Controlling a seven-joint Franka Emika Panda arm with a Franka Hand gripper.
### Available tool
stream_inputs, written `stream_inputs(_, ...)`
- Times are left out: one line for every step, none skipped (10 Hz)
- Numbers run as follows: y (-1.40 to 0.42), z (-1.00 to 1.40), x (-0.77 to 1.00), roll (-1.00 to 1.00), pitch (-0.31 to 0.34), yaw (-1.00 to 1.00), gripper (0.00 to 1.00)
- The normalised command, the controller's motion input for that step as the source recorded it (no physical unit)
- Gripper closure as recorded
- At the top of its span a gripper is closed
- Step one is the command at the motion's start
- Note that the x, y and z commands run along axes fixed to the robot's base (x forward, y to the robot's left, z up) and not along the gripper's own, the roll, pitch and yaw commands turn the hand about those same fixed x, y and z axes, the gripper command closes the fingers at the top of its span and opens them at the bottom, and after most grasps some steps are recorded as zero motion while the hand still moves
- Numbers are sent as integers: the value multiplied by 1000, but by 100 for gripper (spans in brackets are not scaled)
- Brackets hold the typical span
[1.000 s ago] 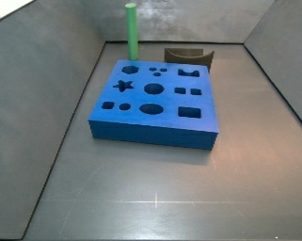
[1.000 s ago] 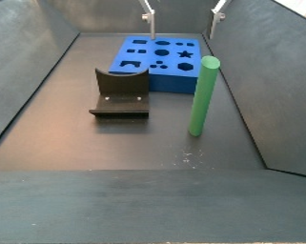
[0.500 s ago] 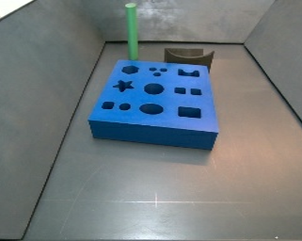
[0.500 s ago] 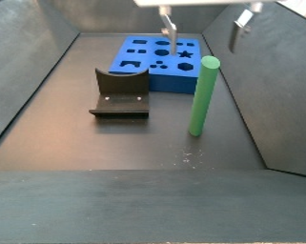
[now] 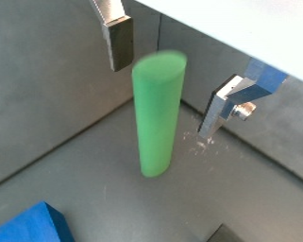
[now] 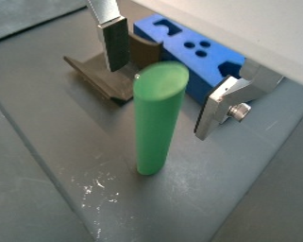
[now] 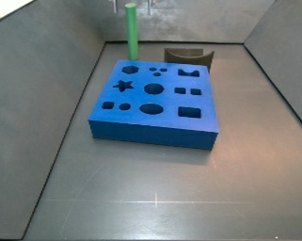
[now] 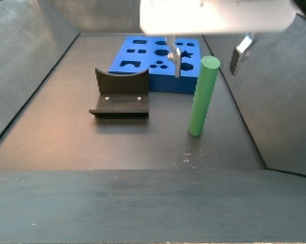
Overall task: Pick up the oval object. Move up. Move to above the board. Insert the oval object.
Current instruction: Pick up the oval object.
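Observation:
The oval object, a green rod, stands upright on the dark floor beside the blue board. In a side view it rises behind the board's far left corner. My gripper is open and hangs over the rod's top end, one finger on each side and neither touching it. Both wrist views show the rod between the silver fingers with gaps on both sides. The board has star, round, square and oval holes in its top.
The dark fixture stands on the floor next to the board, also seen past the rod and behind the board. Grey walls enclose the floor on four sides, and one is close to the rod.
The gripper has come down from the upper edge of the side view and shifted over the rod, so its fingers now straddle the rod's top. Rod and board have not moved.

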Motion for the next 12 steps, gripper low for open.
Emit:
stream_inputs(0, 0, 0, 0, 0, 0, 100)
stream_inputs(0, 0, 0, 0, 0, 0, 100)
stream_inputs(0, 0, 0, 0, 0, 0, 100)
stream_inputs(0, 0, 0, 0, 0, 0, 100)
stream_inputs(0, 0, 0, 0, 0, 0, 100)
stream_inputs(0, 0, 0, 0, 0, 0, 100)
stream_inputs(0, 0, 0, 0, 0, 0, 100)
stream_inputs(0, 0, 0, 0, 0, 0, 100)
stream_inputs(0, 0, 0, 0, 0, 0, 100)
stream_inputs(0, 0, 0, 0, 0, 0, 100)
stream_inputs(0, 0, 0, 0, 0, 0, 100)
stream_inputs(0, 0, 0, 0, 0, 0, 100)
